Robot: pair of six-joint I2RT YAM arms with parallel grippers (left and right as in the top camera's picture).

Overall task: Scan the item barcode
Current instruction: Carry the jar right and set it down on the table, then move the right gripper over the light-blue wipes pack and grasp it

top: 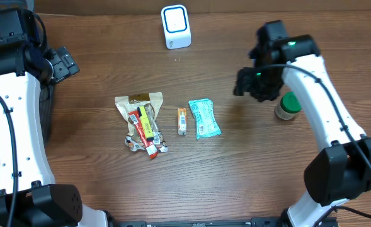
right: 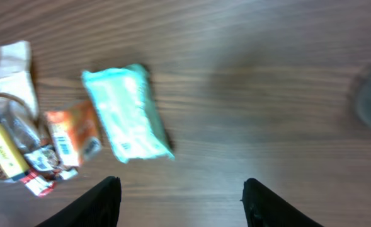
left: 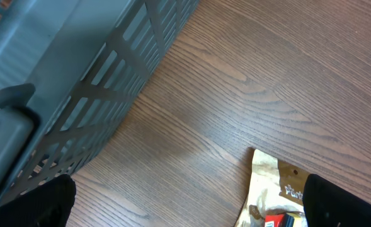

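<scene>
Near the middle of the brown wooden table (top: 235, 183) the things that could be scanned lie in a row: a teal plastic pouch (top: 204, 118), a small orange packet (top: 181, 121) just to its left, and further left a clear-and-tan bag (top: 140, 116) holding red and yellow items. At the far edge stands the white scanner with a blue-rimmed face (top: 176, 26), well apart from all of them. Nothing has been lifted, so the task looks barely begun: picking up, carrying to the scanner and presenting the barcode are all left to do. The right fingers (right: 103, 202) stand moderately apart with only bare table between them, hovering to the right of the row, and their camera frames the teal pouch (probably the chosen item, though that is a guess). A green-lidded jar (top: 289, 106) sits on the right, partly hidden behind that arm. The left fingers (left: 46, 202) are spread wide and hold nothing, hanging beside a grey slatted plastic basket (left: 78, 82) at the far left, with the bag's corner just in view.
</scene>
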